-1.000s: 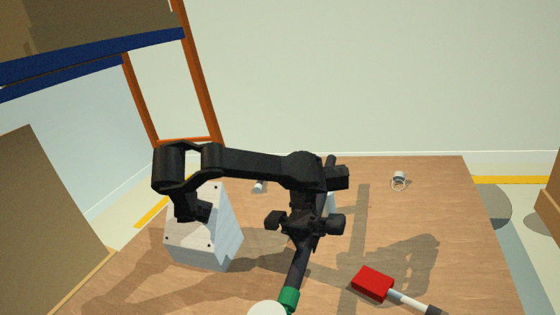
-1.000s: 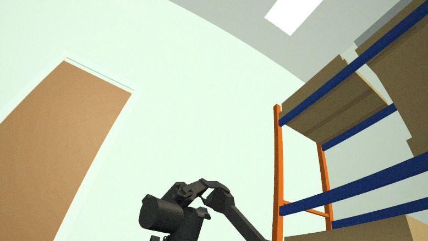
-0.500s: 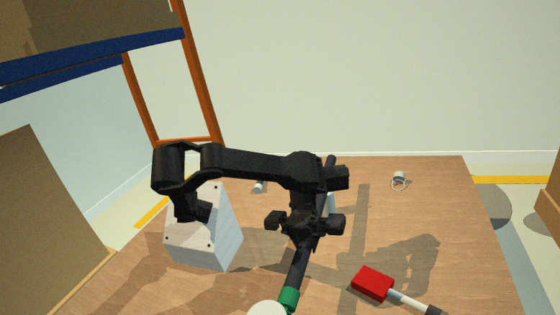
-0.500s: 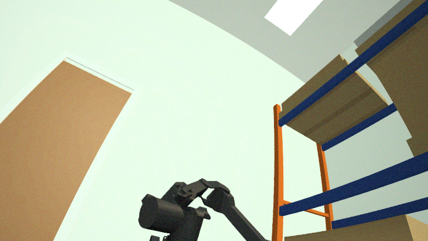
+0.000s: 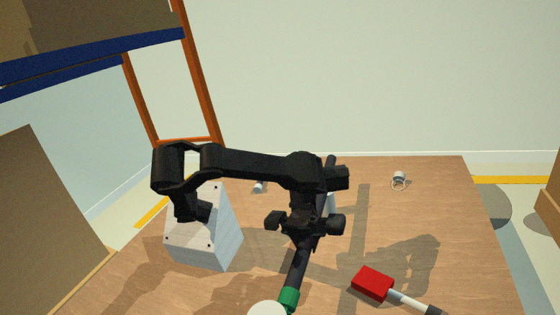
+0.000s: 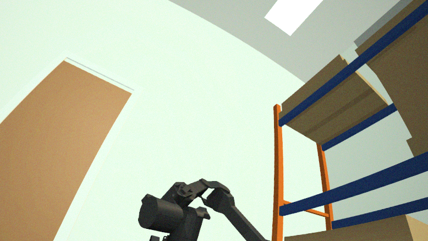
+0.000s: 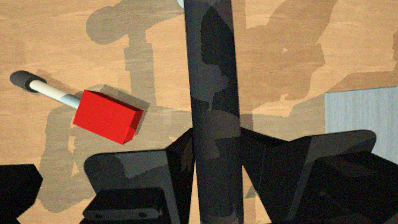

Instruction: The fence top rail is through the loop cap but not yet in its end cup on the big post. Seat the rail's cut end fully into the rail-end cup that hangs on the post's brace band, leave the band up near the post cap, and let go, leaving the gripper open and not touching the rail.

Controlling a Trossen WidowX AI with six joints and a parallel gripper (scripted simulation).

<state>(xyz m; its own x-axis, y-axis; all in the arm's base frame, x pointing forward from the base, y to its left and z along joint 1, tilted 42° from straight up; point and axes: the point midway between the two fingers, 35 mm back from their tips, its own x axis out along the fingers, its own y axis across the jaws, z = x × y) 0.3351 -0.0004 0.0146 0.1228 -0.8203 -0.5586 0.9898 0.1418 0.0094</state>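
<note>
My gripper point(image 5: 306, 240) point(image 7: 211, 130) is closed upon the fence rail point(image 5: 298, 265) point(image 7: 214, 80), and so my hand is not empty. The two fingers stand one at each side of this dark round bar, only so far apart as its thickness asks. In the wrist view the rail passes between them and goes on beyond the fingertips, up to the edge of the picture.

From above, the rail lies slanting under my wrist. One end comes out at the far side of my arm point(image 5: 254, 162) point(image 6: 243, 223), and the other part goes from my fingers toward the near edge of the view. There it meets a green sleeve point(image 5: 288, 299), which is just beside a white round top point(image 5: 267, 308). How deep the rail sits in the green sleeve, I cannot tell. Behind my hand, a white upright piece point(image 5: 331, 204) is partly hidden by the arm.

A mallet with a red head point(image 5: 372, 283) point(image 7: 107, 117) lies on the wooden table point(image 5: 422, 203) point(image 7: 280, 20), apart from the rail and my fingers. The grey block point(image 5: 229, 231) point(image 7: 360, 112) stands on the opposite side of the rail from it.
</note>
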